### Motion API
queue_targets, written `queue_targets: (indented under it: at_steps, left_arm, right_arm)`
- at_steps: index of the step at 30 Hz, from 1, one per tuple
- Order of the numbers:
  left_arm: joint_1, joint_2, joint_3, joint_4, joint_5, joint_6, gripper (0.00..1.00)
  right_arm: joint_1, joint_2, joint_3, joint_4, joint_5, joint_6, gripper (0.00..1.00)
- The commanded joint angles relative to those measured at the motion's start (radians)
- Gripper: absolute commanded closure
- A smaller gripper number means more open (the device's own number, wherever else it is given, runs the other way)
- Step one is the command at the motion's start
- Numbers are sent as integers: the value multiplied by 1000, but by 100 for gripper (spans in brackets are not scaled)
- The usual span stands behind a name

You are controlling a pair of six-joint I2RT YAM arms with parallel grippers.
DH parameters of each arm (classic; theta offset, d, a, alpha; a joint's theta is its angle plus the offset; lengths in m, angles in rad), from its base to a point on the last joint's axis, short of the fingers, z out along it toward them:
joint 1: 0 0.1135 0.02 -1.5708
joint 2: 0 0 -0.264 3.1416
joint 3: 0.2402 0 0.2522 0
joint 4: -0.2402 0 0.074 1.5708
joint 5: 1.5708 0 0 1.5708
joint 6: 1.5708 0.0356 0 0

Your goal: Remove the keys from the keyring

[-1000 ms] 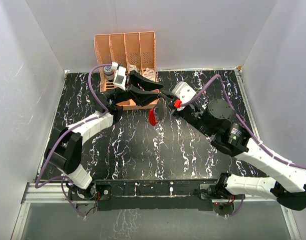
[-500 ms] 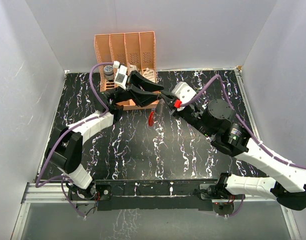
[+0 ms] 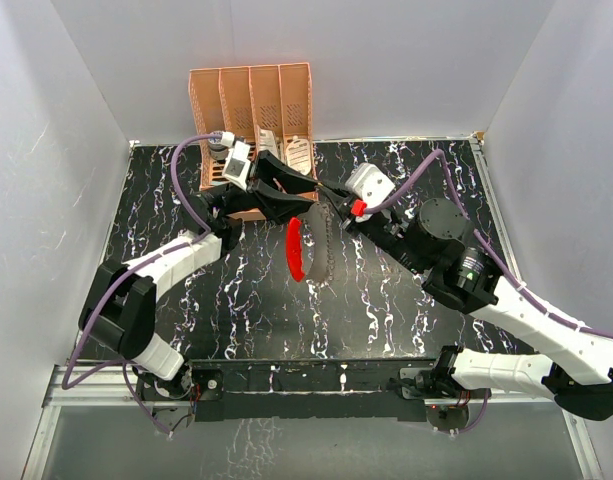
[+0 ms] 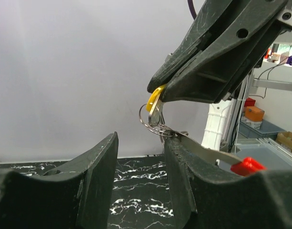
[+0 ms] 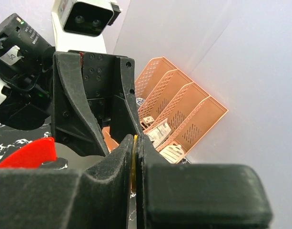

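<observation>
One gold key (image 4: 153, 98) pinched in right jaws, thin wire keyring (image 4: 157, 130) dangling, left jaws apart.

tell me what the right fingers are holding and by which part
The key, pinched at its yellow end between the fingers of the right gripper; the keyring dangles from it.

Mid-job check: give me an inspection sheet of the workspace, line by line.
Surface: black marbled table.
Job's things: yellow key on the wire ring; red-and-white tag joined to the ring, held above the table.
Clutter: orange rack at the back edge, paper items inside.
Grippers: right gripper shut on the key; left gripper open beside the ring.
Cables: purple cables looped along both arms.
Surroundings: white walls on three sides.
</observation>
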Motion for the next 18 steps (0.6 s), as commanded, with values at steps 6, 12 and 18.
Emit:
queue_targets:
  at_steps: [6,12,18]
  left_arm:
    - [-16,-36,29,195,-62,9,55]
    - [-16,-4,41,195,-89,5,55]
    - [-16,-23,-11,86,-84,131,57]
  right_arm:
    - [-5,-23,11,84,11,1,100]
    - [-4,-11,26,76,-3,4,100]
    - [-4,-8,42,67,-10,4,100]
